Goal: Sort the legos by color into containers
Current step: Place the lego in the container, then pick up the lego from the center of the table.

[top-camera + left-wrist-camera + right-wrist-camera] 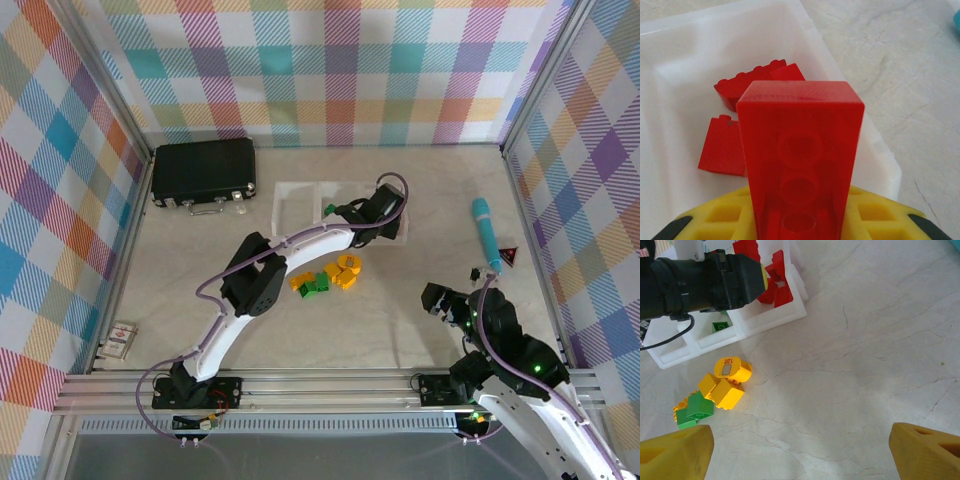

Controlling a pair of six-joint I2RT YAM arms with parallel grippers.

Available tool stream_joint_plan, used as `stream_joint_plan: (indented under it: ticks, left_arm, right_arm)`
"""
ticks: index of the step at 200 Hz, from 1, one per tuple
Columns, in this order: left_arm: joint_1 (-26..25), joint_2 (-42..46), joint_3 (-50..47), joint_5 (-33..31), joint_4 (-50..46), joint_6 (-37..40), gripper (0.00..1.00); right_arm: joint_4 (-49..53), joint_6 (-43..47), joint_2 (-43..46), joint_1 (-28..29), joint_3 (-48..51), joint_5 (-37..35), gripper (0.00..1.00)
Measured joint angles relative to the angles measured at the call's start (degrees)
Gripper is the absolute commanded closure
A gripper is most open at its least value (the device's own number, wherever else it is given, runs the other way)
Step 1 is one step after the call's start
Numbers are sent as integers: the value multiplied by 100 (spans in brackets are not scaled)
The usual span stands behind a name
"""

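Black case point(203, 172) w/ latches, flat on table point(400, 330), far back. Teal tube-like obj point(486, 232) well to case's right, a bit nearer. Small red-black triangle point(510, 256) just beside that obj. Small printed box point(121, 340) well in front of case, by left wall.

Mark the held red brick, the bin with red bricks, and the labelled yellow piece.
held red brick point(800, 135), left wrist view, mid face
bin point(680, 100), left wrist view, bare floor
labelled yellow piece point(732, 368), right wrist view, top face
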State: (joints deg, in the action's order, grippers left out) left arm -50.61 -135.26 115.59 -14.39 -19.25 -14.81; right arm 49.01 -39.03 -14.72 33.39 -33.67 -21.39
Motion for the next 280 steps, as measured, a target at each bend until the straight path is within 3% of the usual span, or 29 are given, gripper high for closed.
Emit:
stream_joint_plan:
  ticks: [22, 55, 118, 124, 134, 171, 189, 219, 246, 280]
  left_arm:
    - [2, -205, 173, -94, -2, -33, 60]
    - [0, -238, 201, -247, 2, -26, 35]
    - [2, -68, 15, -422, 262, 229, 25]
    - [4, 15, -81, -413, 315, 264, 18]
    - [4, 175, -221, -413, 361, 278, 15]
    - [-20, 1117, -675, -302, 743, 588, 13]
    - [-46, 1781, -1005, -284, 1001, 748, 0]
    - [-74, 3095, -1895, -459, 1552, 1099, 0]
    - [-17, 4100, -2728, -1051, 1786, 1294, 0]
    - [289, 5143, -3770, -1318, 1215, 1307, 0]
  right_arm:
    - [-2, 0, -35, 0, 0, 2, 9]
    - [-2, 2, -35, 0, 7, 2, 10]
    - [-2, 0, -42, 0, 7, 0, 10]
    - [-2, 0, -52, 0, 7, 0, 10]
    - [-2, 0, -74, 0, 7, 2, 9]
    - [9, -20, -184, 0, 2, 15, 10]
    - [50, -63, -282, 0, -37, 44, 10]
    - [140, -85, -461, 0, -269, 118, 9]
    - [138, -83, -737, -2, -474, 264, 10]
    - [-61, -85, -1576, 0, -649, 640, 10]
